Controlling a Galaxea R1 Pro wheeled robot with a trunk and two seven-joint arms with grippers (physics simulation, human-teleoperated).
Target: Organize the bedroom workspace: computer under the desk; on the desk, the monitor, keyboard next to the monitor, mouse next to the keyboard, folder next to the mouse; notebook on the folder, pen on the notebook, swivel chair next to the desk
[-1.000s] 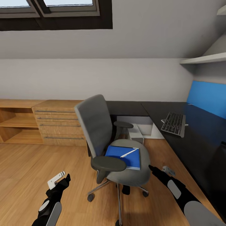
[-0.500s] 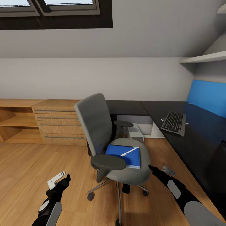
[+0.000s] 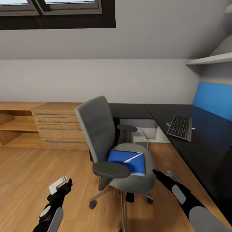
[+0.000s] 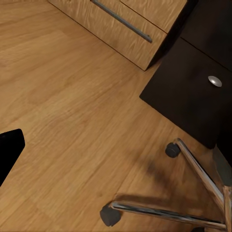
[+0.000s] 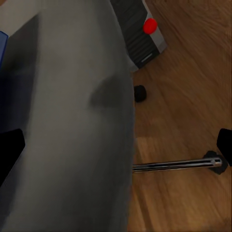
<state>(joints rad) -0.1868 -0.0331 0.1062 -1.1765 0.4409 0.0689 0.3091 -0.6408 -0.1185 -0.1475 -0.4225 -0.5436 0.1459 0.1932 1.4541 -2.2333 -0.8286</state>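
Your swivel chair (image 3: pixel 119 154) stands on the wooden floor (image 3: pixel 25 174) in the corner of the L-shaped worktop (image 3: pixel 193 145), its back turned toward the light wooden chest of drawers (image 3: pixel 59 125). The folder (image 3: pixel 124 159) lies flat on its seat, with the pen (image 3: pixel 132 157) resting across the top of it; you cannot make out a separate notebook from here. On the worktop the keyboard (image 3: pixel 179 127) sits near the inner edge, well apart from the chair. Under the worktop, behind the chair, you can see the light-grey computer (image 3: pixel 140 137); in the right wrist view it shows as a case with a red button (image 5: pixel 145 36) just past the grey seat (image 5: pixel 72 125). Your left gripper (image 3: pixel 61 184) hangs low over the floor, well to the left of the chair, and you cannot tell how far it is parted. Your right gripper (image 3: pixel 160 175) hovers just beside the seat's right edge, its fingers spread wide with nothing between them.
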